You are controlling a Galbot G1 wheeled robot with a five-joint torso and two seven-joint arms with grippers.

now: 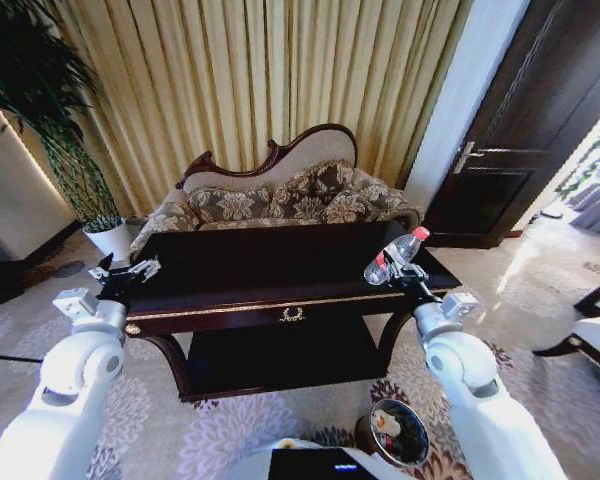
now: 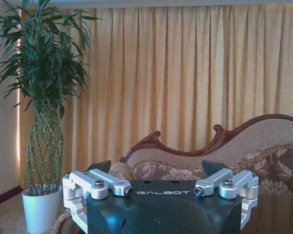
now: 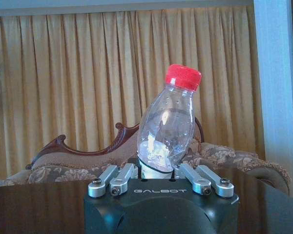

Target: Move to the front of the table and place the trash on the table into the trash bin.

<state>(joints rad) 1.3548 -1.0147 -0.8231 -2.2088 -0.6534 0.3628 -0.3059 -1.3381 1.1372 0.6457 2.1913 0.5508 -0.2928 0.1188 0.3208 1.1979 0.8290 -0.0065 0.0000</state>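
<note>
The dark glossy table (image 1: pixel 230 290) with gold trim stands right in front of me. Over its right end, my right gripper (image 1: pixel 398 272) is shut on the lower part of a clear plastic bottle (image 1: pixel 394 256) with a red cap, held tilted above the tabletop. In the right wrist view the bottle (image 3: pixel 168 122) rises from between the closed fingers of the gripper (image 3: pixel 158 171). My left gripper (image 1: pixel 130 272) hovers at the table's left end, and its wrist view shows it (image 2: pixel 156 168) open and holding nothing. The round dark trash bin (image 1: pixel 395 432) sits on the carpet by my right arm, with white and orange bits inside.
A patterned sofa (image 1: pixel 280 200) stands close behind the table, before gold curtains. A tall plant in a white pot (image 1: pixel 110 236) is at the back left. A dark door (image 1: pixel 520 130) is at the back right, and a chair (image 1: pixel 598 335) stands at the right edge.
</note>
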